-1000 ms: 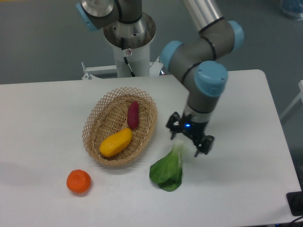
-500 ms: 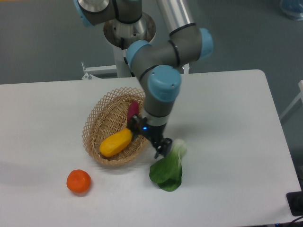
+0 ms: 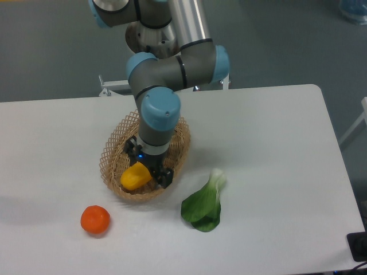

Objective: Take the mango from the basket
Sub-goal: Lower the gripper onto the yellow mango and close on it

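One second has carried the gripper (image 3: 147, 166) from the bok choy (image 3: 203, 205) at lower centre leftward over the basket (image 3: 112, 150); it hangs directly above the mango (image 3: 133, 177) lying inside, jaws spread, so a descent looks next

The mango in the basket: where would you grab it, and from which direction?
Probably across its narrow middle, coming straight down from above. The mango lies flat and oblong in the shallow basket, whose raised wicker rim blocks any sideways approach. The gripper is already over it, covering its upper end. Fingers across the short width should hold the smooth skin better than lengthwise.
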Robot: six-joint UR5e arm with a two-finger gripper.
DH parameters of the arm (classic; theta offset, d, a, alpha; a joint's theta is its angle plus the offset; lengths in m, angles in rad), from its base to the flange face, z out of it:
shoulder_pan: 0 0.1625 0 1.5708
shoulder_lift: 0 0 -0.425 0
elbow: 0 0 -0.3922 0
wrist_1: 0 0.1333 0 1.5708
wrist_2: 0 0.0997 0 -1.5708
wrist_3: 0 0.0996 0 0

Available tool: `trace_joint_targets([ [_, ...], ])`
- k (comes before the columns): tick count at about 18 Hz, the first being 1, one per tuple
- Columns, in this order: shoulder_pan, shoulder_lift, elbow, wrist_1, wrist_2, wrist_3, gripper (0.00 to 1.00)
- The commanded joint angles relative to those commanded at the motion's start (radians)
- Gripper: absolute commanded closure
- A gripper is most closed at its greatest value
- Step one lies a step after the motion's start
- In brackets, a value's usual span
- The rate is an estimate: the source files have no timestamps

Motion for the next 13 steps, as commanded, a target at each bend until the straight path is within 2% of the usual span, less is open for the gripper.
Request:
trace_joint_targets([
  [7,-0.012,-0.037,0.0,0.011,0.003,-0.025,0.0],
  [10,-0.028,-0.057,0.0,0.034,0.015,-0.032,0.0],
  [13,-0.049,-0.069,0.0,0.043,0.037,-0.081,0.0],
])
